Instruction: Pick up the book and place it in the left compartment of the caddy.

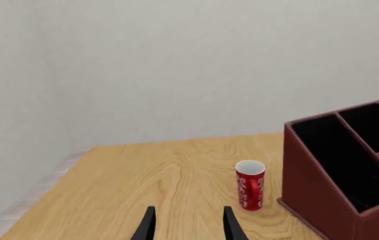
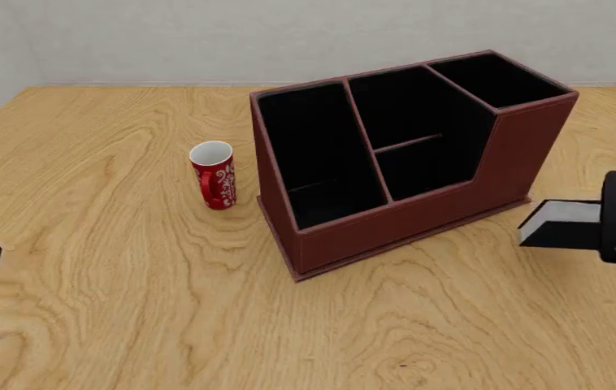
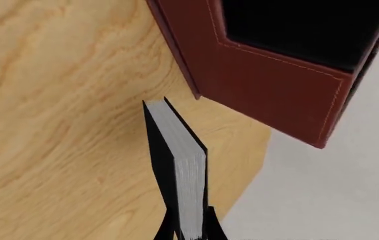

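The right gripper [image 3: 188,231] clamps the book [image 3: 179,160] between its fingers, page edges visible. In the front view the book [image 2: 560,221] hangs at the right edge, just beside the caddy [image 2: 417,207]. The left compartment [image 2: 314,154] sits center frame. The left gripper [image 1: 188,225] stands open, well away from the mug [image 1: 250,185].

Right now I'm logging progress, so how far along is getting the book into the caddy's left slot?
Done: the book is picked up, clamped in the right gripper and off the table to the right of the caddy.
In hand: carrying it; it is still outside the caddy.
Left: move it over the left compartment, which shows only black lining, lower it in and release. The left gripper is open and idle.
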Controlling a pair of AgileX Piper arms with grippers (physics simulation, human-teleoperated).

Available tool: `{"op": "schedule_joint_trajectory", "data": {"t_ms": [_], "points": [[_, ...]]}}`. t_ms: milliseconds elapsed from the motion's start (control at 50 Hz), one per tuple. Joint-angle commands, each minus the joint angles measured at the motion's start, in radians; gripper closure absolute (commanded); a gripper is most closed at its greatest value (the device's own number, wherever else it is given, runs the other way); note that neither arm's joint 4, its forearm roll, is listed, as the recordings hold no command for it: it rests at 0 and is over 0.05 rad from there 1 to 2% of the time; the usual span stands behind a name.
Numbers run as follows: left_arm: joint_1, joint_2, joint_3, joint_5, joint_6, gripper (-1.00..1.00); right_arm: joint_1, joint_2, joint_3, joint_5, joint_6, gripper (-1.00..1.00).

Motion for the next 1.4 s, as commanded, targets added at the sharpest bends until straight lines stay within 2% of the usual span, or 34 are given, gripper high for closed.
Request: {"op": "schedule_joint_trajectory", "data": {"t_ms": [20, 160, 220, 240, 260, 320, 360, 380, 440, 460, 540, 580, 640, 660, 720, 760, 780, 840, 860, 900, 920, 940, 1000, 1020, 1040, 1060, 1120, 1140, 1180, 1260, 1280, 1320, 1340, 1400], "points": [[-0.009, -0.024, -0.019, 0.033, -0.008, -1.0, 0.005, -0.112, -0.009, 0.075, 0.029, 1.0], [-0.012, -0.018, -0.014, 0.02, -0.012, -1.0, 0.0, -0.183, -0.054, 0.168, 0.055, 1.0], [-0.016, -0.015, -0.011, 0.011, -0.016, -1.0, 0.039, -0.215, -0.112, 0.26, 0.141, 1.0], [-0.016, -0.015, -0.011, 0.011, -0.016, -1.0, 0.039, -0.215, -0.112, 0.261, 0.141, 1.0], [-0.02, -0.011, -0.011, 0.006, -0.019, -1.0, 0.084, -0.237, -0.156, 0.321, 0.207, 1.0], [-0.026, -0.008, -0.009, -0.001, -0.022, -1.0, 0.111, -0.284, -0.169, 0.398, 0.237, 1.0], [-0.035, -0.007, -0.003, -0.008, -0.025, -1.0, 0.174, -0.316, -0.225, 0.493, 0.325, 1.0], [-0.037, -0.008, -0.001, -0.009, -0.027, -1.0, 0.179, -0.315, -0.251, 0.504, 0.342, 1.0], [-0.043, -0.008, 0.005, -0.015, -0.029, -1.0, 0.16, -0.341, -0.244, 0.514, 0.329, 1.0], [-0.047, -0.008, 0.007, -0.017, -0.03, -1.0, 0.208, -0.354, -0.286, 0.583, 0.391, 1.0], [-0.051, -0.009, 0.007, -0.02, -0.035, -1.0, 0.222, -0.421, -0.287, 0.664, 0.397, 1.0], [-0.047, -0.008, 0.001, -0.02, -0.037, -1.0, 0.275, -0.437, -0.326, 0.731, 0.452, 1.0], [-0.045, -0.008, -0.003, -0.019, -0.039, -1.0, 0.296, -0.446, -0.344, 0.767, 0.483, 1.0], [-0.045, -0.01, -0.007, -0.017, -0.038, -1.0, 0.314, -0.442, -0.372, 0.792, 0.526, 1.0], [-0.045, -0.014, -0.016, -0.012, -0.038, -1.0, 0.336, -0.469, -0.351, 0.805, 0.532, 1.0], [-0.043, -0.022, -0.021, -0.003, -0.039, -1.0, 0.378, -0.469, -0.357, 0.805, 0.576, 1.0], [-0.043, -0.025, -0.025, 0.001, -0.039, -1.0, 0.413, -0.46, -0.38, 0.806, 0.623, 1.0], [-0.043, -0.029, -0.032, 0.008, -0.039, -1.0, 0.423, -0.466, -0.397, 0.806, 0.642, 1.0], [-0.044, -0.03, -0.034, 0.009, -0.04, -1.0, 0.452, -0.448, -0.422, 0.806, 0.7, 1.0], [-0.044, -0.031, -0.034, 0.01, -0.039, -1.0, 0.473, -0.452, -0.417, 0.806, 0.706, 1.0], [-0.044, -0.031, -0.035, 0.01, -0.038, -1.0, 0.449, -0.448, -0.412, 0.806, 0.703, 1.0], [-0.044, -0.031, -0.038, 0.012, -0.037, -1.0, 0.48, -0.44, -0.445, 0.806, 0.743, 1.0], [-0.04, -0.029, -0.046, 0.015, -0.038, -1.0, 0.502, -0.426, -0.469, 0.806, 0.797, 1.0], [-0.038, -0.029, -0.048, 0.018, -0.038, -1.0, 0.476, -0.413, -0.477, 0.806, 0.815, 1.0], [-0.039, -0.03, -0.051, 0.021, -0.039, -1.0, 0.501, -0.399, -0.501, 0.806, 0.858, 1.0], [-0.039, -0.03, -0.053, 0.024, -0.039, -1.0, 0.495, -0.398, -0.508, 0.806, 0.855, 1.0], [-0.033, -0.03, -0.058, 0.031, -0.025, -1.0, 0.543, -0.371, -0.547, 0.806, 0.944, 1.0], [-0.026, -0.029, -0.058, 0.037, -0.011, -1.0, 0.562, -0.353, -0.568, 0.806, 0.995, 1.0], [-0.038, -0.03, -0.06, 0.037, 0.015, -1.0, 0.566, -0.345, -0.581, 0.806, 1.008, 1.0], [-0.052, -0.031, -0.073, 0.055, -0.015, -1.0, 0.585, -0.318, -0.61, 0.806, 1.075, 1.0], [-0.047, -0.031, -0.071, 0.057, -0.006, -1.0, 0.616, -0.311, -0.616, 0.806, 1.104, 1.0], [-0.053, -0.018, -0.062, 0.08, 0.032, -1.0, 0.612, -0.297, -0.64, 0.806, 1.135, 1.0], [-0.058, -0.027, -0.052, 0.081, 0.077, -1.0, 0.623, -0.287, -0.65, 0.806, 1.157, 1.0], [-0.048, -0.031, -0.055, 0.083, 0.069, -1.0, 0.637, -0.268, -0.669, 0.806, 1.195, 1.0]]}}
